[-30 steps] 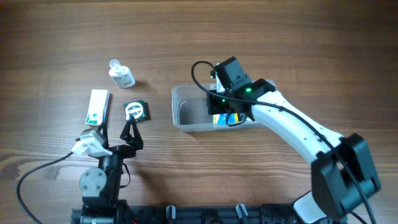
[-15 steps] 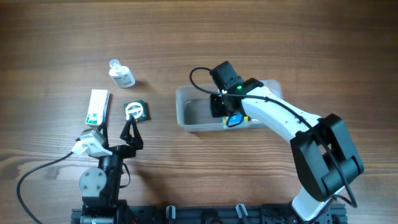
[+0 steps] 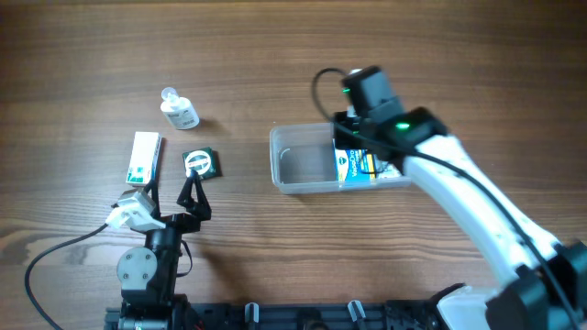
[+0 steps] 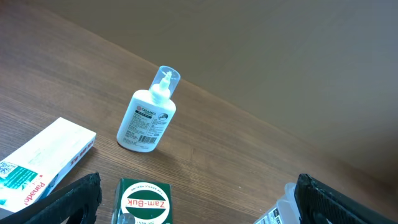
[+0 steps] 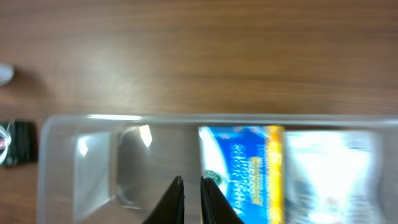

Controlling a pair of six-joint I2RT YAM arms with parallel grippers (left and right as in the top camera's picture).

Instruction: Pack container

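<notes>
The clear plastic container (image 3: 295,174) lies right of the table's middle and fills the right wrist view (image 5: 81,168). A blue and yellow box (image 3: 349,166) lies in it, also in the right wrist view (image 5: 239,168), with a blurred white pack (image 5: 329,168) to its right. My right gripper (image 3: 352,137) hangs over the container; its tips (image 5: 189,182) are nearly together, just left of the blue box, with nothing seen between them. My left gripper (image 3: 193,196) is open and empty just in front of a green Zam-Buk box (image 4: 144,200).
Left of the container lie a small white bottle (image 3: 179,108), a white and green carton (image 3: 143,156) and the green Zam-Buk box (image 3: 199,163). The bottle (image 4: 147,118) and carton (image 4: 37,162) also show in the left wrist view. The left arm's base sits at the front edge.
My right arm has swung to the right, and the container with the blue box has slid a little to the right with it. The left arm has not moved.
</notes>
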